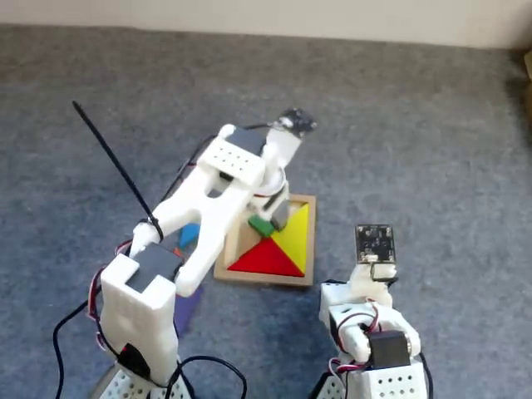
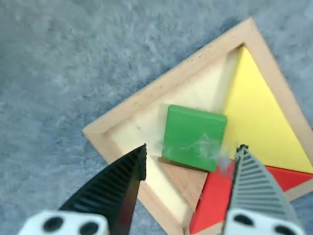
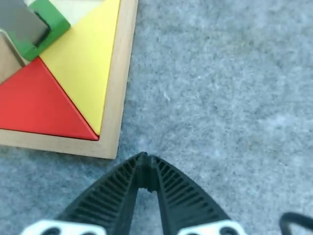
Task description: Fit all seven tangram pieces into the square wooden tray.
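Left gripper [image 2: 191, 147]: jaws spread wide, gripping nothing, poised over tray [image 2: 146, 100]. Green square [image 2: 193, 137] lies below, between fingertips; contact unclear. Square sits inside tray, edge against yellow triangle [image 2: 259, 112], corner by red triangle [image 2: 217, 203]. Right gripper [image 3: 146, 166]: fingers pressed together, empty, over grey carpet [image 3: 234, 73] just outside tray corner nearest red triangle. Blue piece [image 1: 189, 234] and purple piece [image 1: 188, 306] outside tray, on side away from yellow triangle.
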Available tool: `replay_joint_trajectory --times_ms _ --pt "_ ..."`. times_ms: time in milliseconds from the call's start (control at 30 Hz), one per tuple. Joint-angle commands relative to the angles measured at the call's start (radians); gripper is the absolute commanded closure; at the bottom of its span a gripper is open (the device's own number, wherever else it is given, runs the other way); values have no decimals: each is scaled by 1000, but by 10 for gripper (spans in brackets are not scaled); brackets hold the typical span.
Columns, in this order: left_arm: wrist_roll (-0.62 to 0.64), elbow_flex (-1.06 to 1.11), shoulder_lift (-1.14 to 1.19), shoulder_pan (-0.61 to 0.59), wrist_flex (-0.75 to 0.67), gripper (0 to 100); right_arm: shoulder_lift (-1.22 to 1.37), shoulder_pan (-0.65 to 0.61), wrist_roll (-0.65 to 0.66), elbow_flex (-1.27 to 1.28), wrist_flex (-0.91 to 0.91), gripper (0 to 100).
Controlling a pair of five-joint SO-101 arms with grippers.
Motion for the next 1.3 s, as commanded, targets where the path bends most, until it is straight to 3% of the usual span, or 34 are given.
replay_joint_trajectory --times_ms 0,400,967,1267 --pt "5 44 -12 7 -55 718 -12 8 8 125 5 992" --pt "3 62 -12 -70 -103 717 -12 8 8 125 5 992" --pt "49 -21 -13 -53 -109 720 -12 8 8 125 5 992" --pt "80 -12 -10 -47 -178 716 -12 8 9 125 5 992"
